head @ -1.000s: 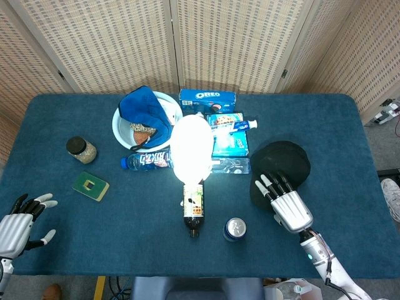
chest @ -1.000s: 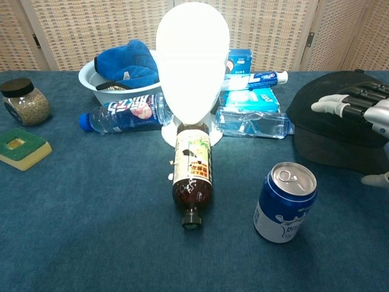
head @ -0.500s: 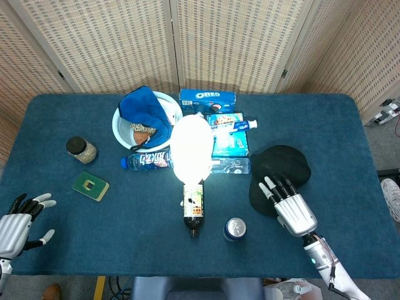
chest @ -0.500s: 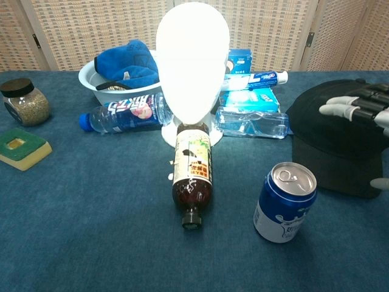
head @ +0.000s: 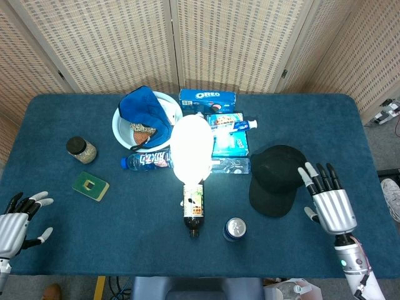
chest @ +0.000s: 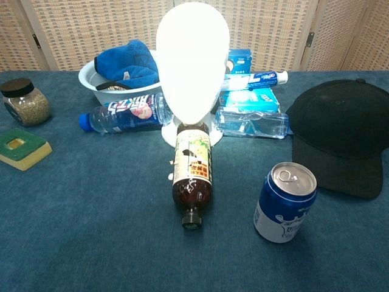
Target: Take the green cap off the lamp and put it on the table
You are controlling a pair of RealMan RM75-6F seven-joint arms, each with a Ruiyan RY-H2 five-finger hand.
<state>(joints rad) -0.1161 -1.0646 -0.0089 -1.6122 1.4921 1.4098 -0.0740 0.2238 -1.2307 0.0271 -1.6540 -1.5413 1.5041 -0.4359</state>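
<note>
The dark green cap (head: 278,178) lies flat on the blue table (head: 75,219), right of the glowing white lamp (head: 191,149), which stands bare in the middle. In the chest view the cap (chest: 343,131) fills the right side and the lamp (chest: 192,61) stands at centre. My right hand (head: 328,206) hovers just right of the cap, fingers spread, holding nothing and not touching it. At the front left corner my left hand (head: 15,219) stays open and empty. Neither hand shows in the chest view.
A brown bottle (head: 193,209) lies in front of the lamp, with a blue can (head: 235,229) upright beside it. Behind the lamp are a water bottle (head: 147,161), a white bowl (head: 122,128) with blue cloth, an Oreo box (head: 207,99) and toothpaste boxes. A jar (head: 81,149) and green sponge (head: 90,186) sit left.
My right hand has lifted off the cap and drawn away to the right, leaving the cap lying on the table. The left hand has barely shifted.
</note>
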